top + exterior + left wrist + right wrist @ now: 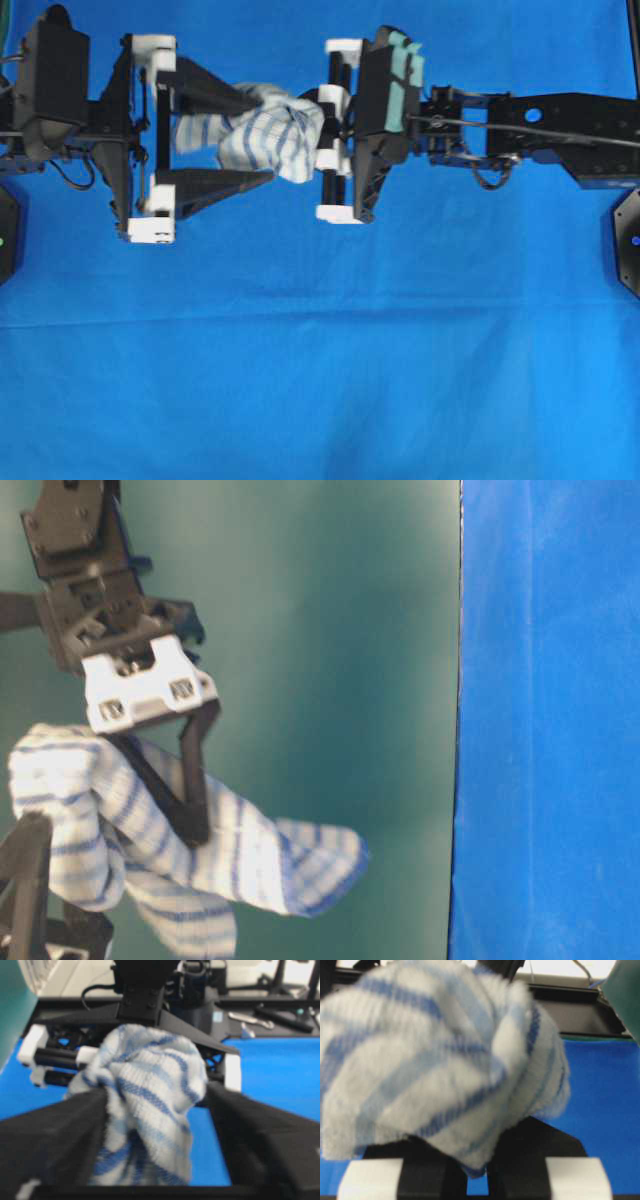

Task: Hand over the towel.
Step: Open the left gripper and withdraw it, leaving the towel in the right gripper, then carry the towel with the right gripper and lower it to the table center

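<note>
One bunched white towel [272, 135] with blue stripes, right tool [322, 128] clamping it, left tool [262, 140] spread wide

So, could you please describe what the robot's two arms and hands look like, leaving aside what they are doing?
Both arms are black, built of boxy segments with thin black cables along them. The left hand has long black tapering fingers on a rail with white end blocks. The right hand has similar white blocks, and teal-green patches sit on its wrist housing.

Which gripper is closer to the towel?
Right. The right gripper is shut on the towel; the left gripper stands open, its fingers either side of the cloth.
</note>
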Tool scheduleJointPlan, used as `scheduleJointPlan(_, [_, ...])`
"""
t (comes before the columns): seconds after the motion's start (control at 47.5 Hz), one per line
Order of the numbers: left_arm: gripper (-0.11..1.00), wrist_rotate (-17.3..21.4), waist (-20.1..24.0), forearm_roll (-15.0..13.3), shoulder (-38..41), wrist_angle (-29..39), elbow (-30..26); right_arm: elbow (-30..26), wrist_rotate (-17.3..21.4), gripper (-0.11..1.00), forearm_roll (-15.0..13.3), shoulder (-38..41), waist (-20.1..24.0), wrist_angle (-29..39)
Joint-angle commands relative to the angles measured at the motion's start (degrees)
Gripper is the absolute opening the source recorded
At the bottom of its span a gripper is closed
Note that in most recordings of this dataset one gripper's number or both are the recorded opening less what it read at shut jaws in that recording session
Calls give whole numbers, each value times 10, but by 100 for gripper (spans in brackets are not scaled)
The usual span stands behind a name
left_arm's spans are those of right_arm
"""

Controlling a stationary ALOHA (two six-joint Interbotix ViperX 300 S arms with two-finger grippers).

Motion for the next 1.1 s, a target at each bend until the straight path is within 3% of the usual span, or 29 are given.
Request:
scheduleJointPlan(0.0, [84,2,-1,0,-27,-8,6,7,2,8,1,-37,2,-3])
scheduleJointPlan(0.084, [93,2,-1,0,-54,-8,22,30,4,8,1,-65,3,-4])
scheduleJointPlan(0.4, [93,3,-1,0,-172,7,83,127,13,8,4,-185,6,-2])
scheduleJointPlan(0.611, [93,3,-1,0,-187,17,93,160,16,8,6,-229,8,12])
scheduleJointPlan(0.779, [93,3,-1,0,-178,12,91,153,16,8,11,-214,8,22])
scheduleJointPlan(1.074, [93,2,-1,0,-178,11,93,92,16,8,11,-80,2,159])
